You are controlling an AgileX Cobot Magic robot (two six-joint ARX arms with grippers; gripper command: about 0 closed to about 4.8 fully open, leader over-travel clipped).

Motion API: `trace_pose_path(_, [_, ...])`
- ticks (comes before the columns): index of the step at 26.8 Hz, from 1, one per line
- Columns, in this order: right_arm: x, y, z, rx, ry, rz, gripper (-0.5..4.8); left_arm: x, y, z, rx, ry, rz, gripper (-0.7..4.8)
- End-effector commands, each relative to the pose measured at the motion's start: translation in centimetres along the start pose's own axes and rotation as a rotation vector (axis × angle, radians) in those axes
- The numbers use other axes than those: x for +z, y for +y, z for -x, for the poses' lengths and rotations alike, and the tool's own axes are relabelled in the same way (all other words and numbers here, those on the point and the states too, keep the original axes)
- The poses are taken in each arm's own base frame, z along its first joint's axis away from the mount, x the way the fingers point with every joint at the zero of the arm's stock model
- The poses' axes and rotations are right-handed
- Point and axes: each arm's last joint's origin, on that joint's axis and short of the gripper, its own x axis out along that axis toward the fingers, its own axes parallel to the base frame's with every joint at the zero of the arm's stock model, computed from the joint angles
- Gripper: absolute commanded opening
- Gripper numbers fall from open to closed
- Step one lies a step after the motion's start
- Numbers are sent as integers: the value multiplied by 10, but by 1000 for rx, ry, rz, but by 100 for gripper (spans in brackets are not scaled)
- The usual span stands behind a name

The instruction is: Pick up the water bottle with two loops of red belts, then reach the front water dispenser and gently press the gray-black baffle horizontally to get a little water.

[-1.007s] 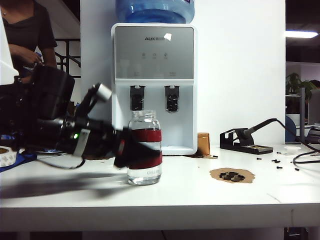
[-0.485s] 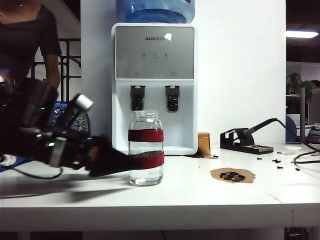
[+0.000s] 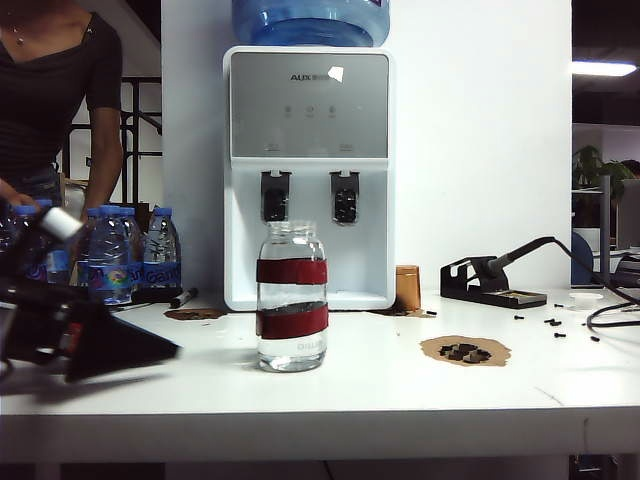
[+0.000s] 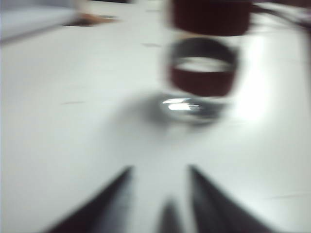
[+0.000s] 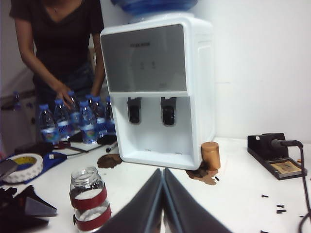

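Observation:
The water bottle (image 3: 291,295), a clear glass jar with two dark-red bands, stands upright and uncapped on the white table in front of the water dispenser (image 3: 308,100). The gray-black baffle (image 3: 274,197) hangs under the left tap, above and behind the bottle. My left gripper (image 3: 172,350) lies low at the table's left, well apart from the bottle and pointing at it. In the blurred left wrist view its gripper (image 4: 160,167) is open and empty, with the bottle (image 4: 204,73) ahead. My right gripper (image 5: 163,170) is shut and empty, looking over the bottle (image 5: 89,199) and dispenser (image 5: 146,58); the exterior view does not show it.
Several blue-capped plastic bottles (image 3: 120,255) stand at the back left, with a person (image 3: 50,90) bent over them. A marker (image 3: 185,297) lies by the dispenser's base. A copper-coloured cylinder (image 3: 407,287), a soldering iron stand (image 3: 490,280) and a brown patch with dark bits (image 3: 463,350) sit at the right.
My left gripper, which was round the bottle's lower band, has drawn back to the left and away from it. The bottle stays on the table. The person has shifted behind.

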Motion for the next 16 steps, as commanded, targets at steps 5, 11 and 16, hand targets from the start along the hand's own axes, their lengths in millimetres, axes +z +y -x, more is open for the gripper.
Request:
trace_pose_path(5, [-11, -4, -4, -72, -6, -14, -2, 37, 38, 48, 704, -257, 50, -4])
trace_pose_path(11, [-24, -7, -9, -100, -21, -12, -2, 39, -9, 94, 888, -258, 84, -4])
trace_pose_path(16, [-23, -7, -9, -108, -34, -10, -2, 29, -47, 108, 905, -224, 117, -4])
